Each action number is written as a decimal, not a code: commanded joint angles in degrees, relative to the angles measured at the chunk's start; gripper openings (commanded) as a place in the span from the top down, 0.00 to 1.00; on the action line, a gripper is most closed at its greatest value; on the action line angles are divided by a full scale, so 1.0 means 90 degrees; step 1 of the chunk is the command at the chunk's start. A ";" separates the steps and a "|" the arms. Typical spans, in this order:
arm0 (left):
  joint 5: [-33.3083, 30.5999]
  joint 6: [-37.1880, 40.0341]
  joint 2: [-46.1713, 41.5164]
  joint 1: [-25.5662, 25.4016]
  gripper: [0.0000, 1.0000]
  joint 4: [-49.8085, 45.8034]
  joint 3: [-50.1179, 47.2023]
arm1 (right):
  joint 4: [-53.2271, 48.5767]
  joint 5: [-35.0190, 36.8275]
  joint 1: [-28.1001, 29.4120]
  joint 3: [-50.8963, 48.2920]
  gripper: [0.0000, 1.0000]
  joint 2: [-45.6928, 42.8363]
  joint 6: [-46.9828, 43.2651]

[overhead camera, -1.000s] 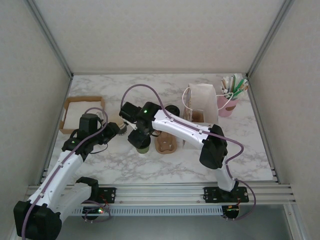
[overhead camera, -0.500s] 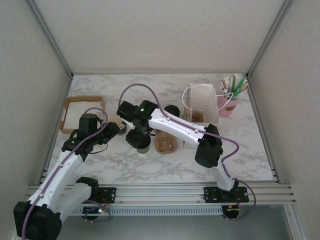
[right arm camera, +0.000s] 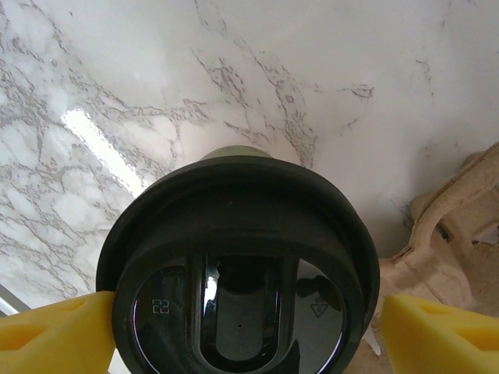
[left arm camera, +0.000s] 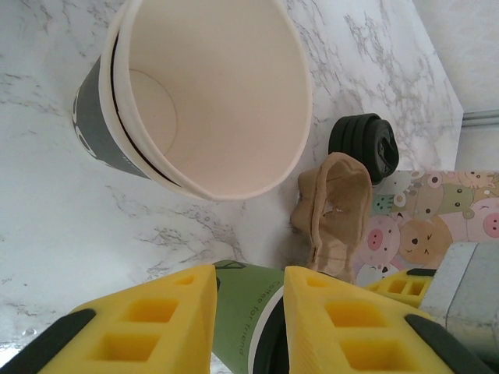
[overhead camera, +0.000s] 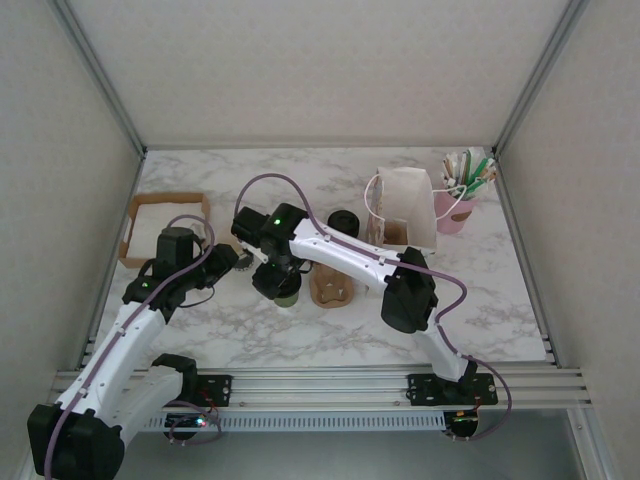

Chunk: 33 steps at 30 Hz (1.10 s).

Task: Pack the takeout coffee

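The takeout coffee (overhead camera: pixel 288 296), an olive-green paper cup with a black lid (right arm camera: pixel 238 265), stands upright on the marble just left of the brown carrier (overhead camera: pixel 332 288). My right gripper (overhead camera: pixel 277 278) hangs straight over it. Its yellow fingers (right arm camera: pixel 54 327) straddle the lid, the left one at the rim and the right one a sliver away, so it is open. My left gripper (overhead camera: pixel 232 258) sits to the cup's left, apart from it. In the left wrist view the green cup (left arm camera: pixel 245 308) shows beyond the gap between the left gripper's (left arm camera: pixel 249 296) fingers, which hold nothing.
A lidless stack of cups (left arm camera: pixel 210 93) stands close to the left gripper. Spare black lids (overhead camera: pixel 343 221) lie behind the carrier. A white bag (overhead camera: pixel 405 200) and a pink pen cup (overhead camera: pixel 452 215) stand at the back right. A brown tray (overhead camera: pixel 165 203) sits at the back left.
The right arm's elbow swung left and its gripper settled slightly lower and leftward over the lidded cup, jaws narrowing a little. The left arm has stayed put.
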 commanded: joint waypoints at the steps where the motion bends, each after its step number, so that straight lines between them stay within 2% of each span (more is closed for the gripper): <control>1: -0.0006 0.0120 -0.0092 0.0071 0.70 -0.0047 0.0038 | -0.0244 -0.0002 0.0045 0.0312 0.15 0.0138 -0.0082; 11: 0.0016 0.0139 -0.0113 0.0094 0.70 -0.0055 0.0018 | -0.0352 0.0062 0.0055 0.0470 0.19 0.0264 -0.0064; 20: 0.0030 0.0140 -0.0157 0.0113 0.70 -0.0083 -0.0001 | -0.0401 0.0014 0.0063 0.0525 0.18 0.0378 -0.0034; 27: 0.0041 0.0147 -0.0189 0.0134 0.71 -0.0092 0.0006 | -0.0446 0.0007 0.0065 0.0569 0.27 0.0388 -0.0005; 33: 0.0044 0.0177 -0.0185 0.0142 0.70 -0.0085 0.0036 | -0.0503 0.0063 0.0060 0.0613 0.28 0.0356 0.0036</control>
